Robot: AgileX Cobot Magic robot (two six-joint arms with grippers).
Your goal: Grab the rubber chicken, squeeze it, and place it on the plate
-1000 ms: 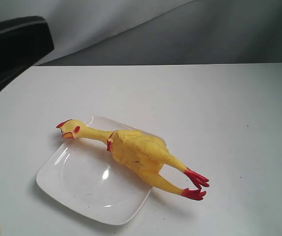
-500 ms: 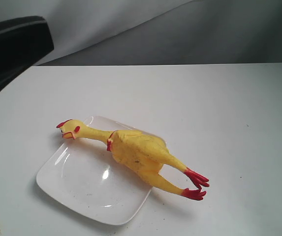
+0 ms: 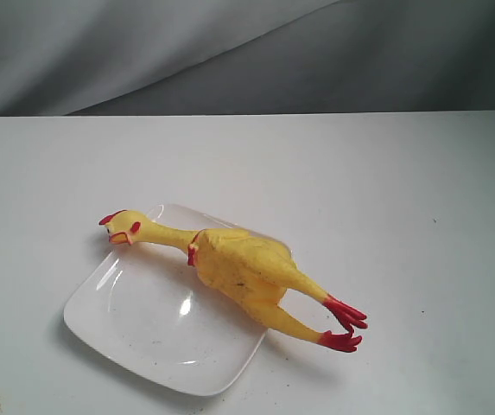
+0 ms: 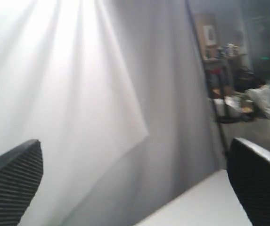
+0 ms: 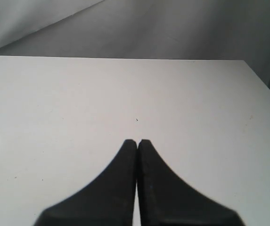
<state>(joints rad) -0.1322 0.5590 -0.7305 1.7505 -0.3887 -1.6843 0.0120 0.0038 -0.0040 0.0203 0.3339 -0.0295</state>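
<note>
The rubber chicken [image 3: 238,268] lies stretched slantwise across the far side of the plate [image 3: 143,333]. Its red-combed head is over one corner and its plump body rests on the rim. Both legs and the red feet poke out past the plate's edge over the white worktop [image 3: 402,190]. Nothing is touching it. The left pincer [image 4: 135,150] is spread wide and released, its ribbed fingers [image 4: 12,188] framing the grey curtain [image 4: 102,94] with nothing between them. The right pincer [image 5: 137,142] is clenched tight on nothing, tips pressed together above a bare stretch of worktop.
</note>
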